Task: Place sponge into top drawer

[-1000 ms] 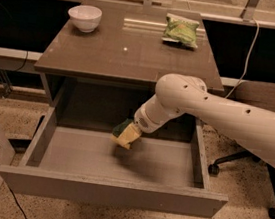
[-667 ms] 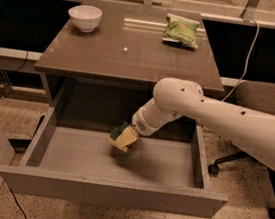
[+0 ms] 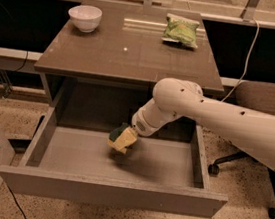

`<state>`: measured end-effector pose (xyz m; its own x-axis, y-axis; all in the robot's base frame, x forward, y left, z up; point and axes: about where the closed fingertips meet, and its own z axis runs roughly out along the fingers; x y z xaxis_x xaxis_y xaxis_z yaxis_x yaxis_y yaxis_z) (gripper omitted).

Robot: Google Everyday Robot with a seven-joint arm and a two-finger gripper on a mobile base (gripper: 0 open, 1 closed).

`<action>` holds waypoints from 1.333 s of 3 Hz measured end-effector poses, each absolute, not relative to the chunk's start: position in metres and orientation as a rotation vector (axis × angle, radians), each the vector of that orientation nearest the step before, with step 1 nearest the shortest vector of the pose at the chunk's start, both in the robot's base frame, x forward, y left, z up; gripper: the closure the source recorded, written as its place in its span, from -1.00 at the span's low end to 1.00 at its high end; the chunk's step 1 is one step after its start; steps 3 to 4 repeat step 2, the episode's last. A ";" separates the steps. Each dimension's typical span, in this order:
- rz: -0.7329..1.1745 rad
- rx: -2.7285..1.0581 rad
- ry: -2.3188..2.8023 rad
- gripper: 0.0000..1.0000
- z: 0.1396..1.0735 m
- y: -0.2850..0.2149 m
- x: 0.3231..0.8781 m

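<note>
Camera view: top drawer (image 3: 111, 193) stands wide open below brown table (image 3: 109, 57). White arm (image 3: 217, 117) reaches in from right, hand (image 3: 125, 134) over drawer's middle, clamped on sponge (image 3: 121, 140) — fingers mostly hidden behind it. Sponge tilted, dark green layer up and back, yellow foam toward camera, hanging just above grey drawer floor, shadow beneath. On table: white bowl (image 3: 85, 17) back left, green snack bag (image 3: 180, 30) back right — well apart.

Glossy brown tabletop (image 3: 129, 55); matt grey drawer (image 3: 71, 153), where claw (image 3: 129, 130) grips foam sponge (image 3: 122, 140).
</note>
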<state>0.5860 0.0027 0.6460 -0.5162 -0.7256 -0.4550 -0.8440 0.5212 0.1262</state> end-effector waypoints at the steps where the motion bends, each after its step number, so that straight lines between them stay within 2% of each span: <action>1: 0.478 -1.303 2.420 -1.00 0.645 0.003 0.586; 4: 0.478 -1.303 2.420 -1.00 0.645 0.003 0.586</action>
